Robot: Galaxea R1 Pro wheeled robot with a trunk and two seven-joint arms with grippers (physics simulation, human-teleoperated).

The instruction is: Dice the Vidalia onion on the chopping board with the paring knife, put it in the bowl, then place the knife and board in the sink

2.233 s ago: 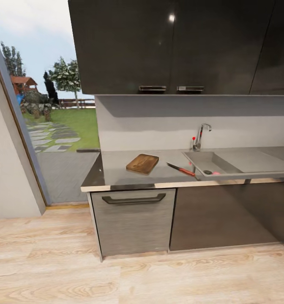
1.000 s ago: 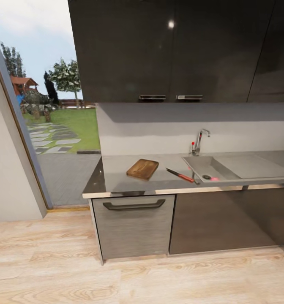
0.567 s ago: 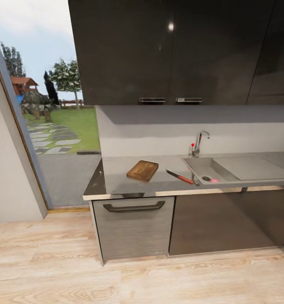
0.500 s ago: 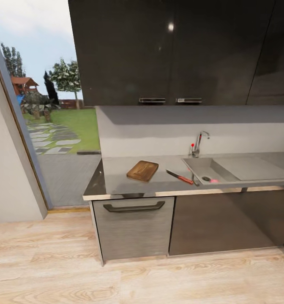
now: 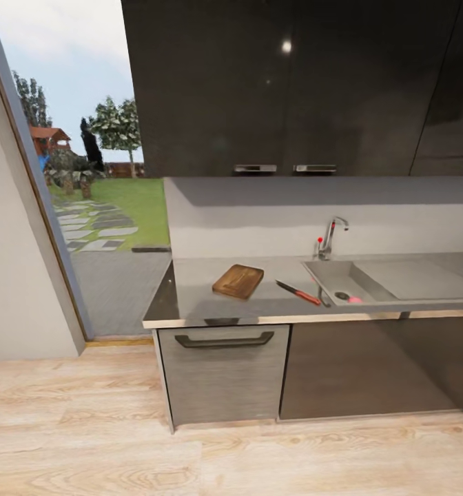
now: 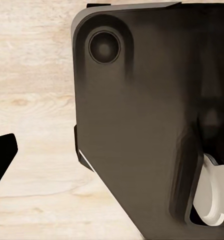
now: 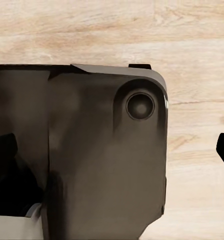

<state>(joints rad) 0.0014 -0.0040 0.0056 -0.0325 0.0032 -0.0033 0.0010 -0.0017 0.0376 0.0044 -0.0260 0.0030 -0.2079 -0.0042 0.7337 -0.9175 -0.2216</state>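
I cannot tell if either pincer is spread or closed; both wrist views look down past the robot's dark body [image 6: 142,125] at the wood floor [image 7: 192,30]. The robot stands back from the surface [image 5: 204,289]. Far ahead and to the right is the sink [image 5: 342,279], with a small pink thing [image 5: 355,300], likely the onion, by the drain. That side is nearer the right arm. The paring knife [image 5: 298,293] lies slanted just left of the sink, the chopping board [image 5: 238,281] further left.
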